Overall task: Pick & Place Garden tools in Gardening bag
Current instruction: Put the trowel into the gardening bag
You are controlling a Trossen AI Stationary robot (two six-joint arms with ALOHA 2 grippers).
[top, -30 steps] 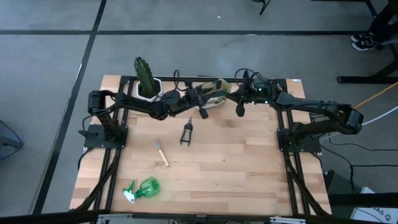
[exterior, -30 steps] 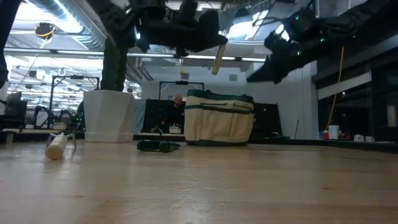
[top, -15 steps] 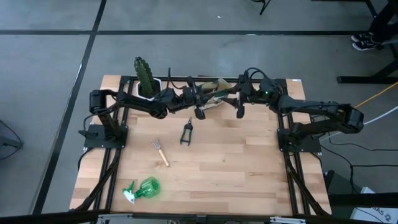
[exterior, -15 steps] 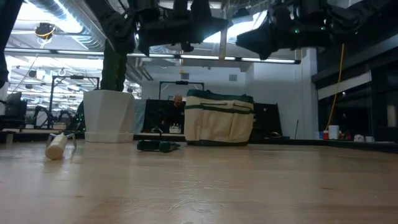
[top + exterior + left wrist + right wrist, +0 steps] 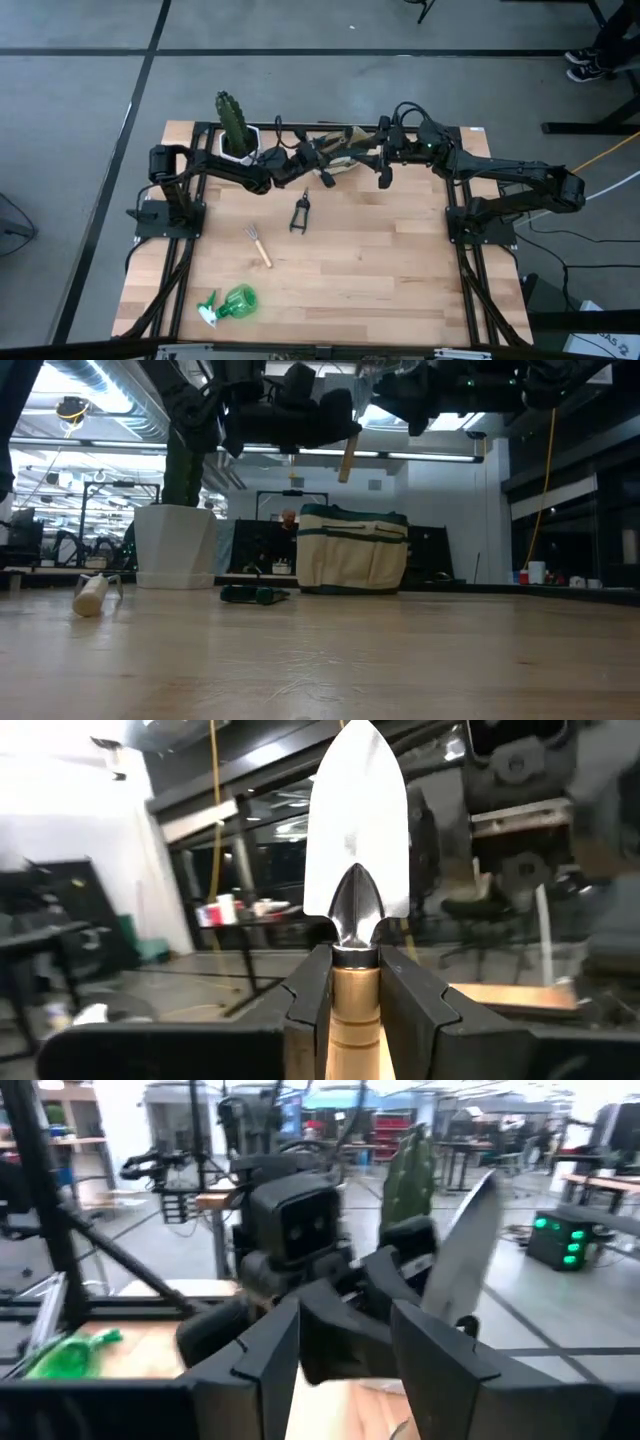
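Above the bag [image 5: 345, 150], at the table's 12 o'clock edge, the left gripper [image 5: 355, 982] is clenched on the trowel [image 5: 355, 850] by its wooden handle, blade pointing toward the right arm. Right gripper [image 5: 384, 160] hovers just beside it at 3 o'clock of the bag, fingers [image 5: 440, 1355] parted, holding nothing. Bag stands beside the cactus pot [image 5: 175, 545]. Pruners [image 5: 299, 214] lie at table centre, toward 6 o'clock of the bag. Rake [image 5: 258, 243] lies at 8 o'clock of the pruners. Spray bottle [image 5: 230, 303] rests near the 7 o'clock corner, well apart from the bag.
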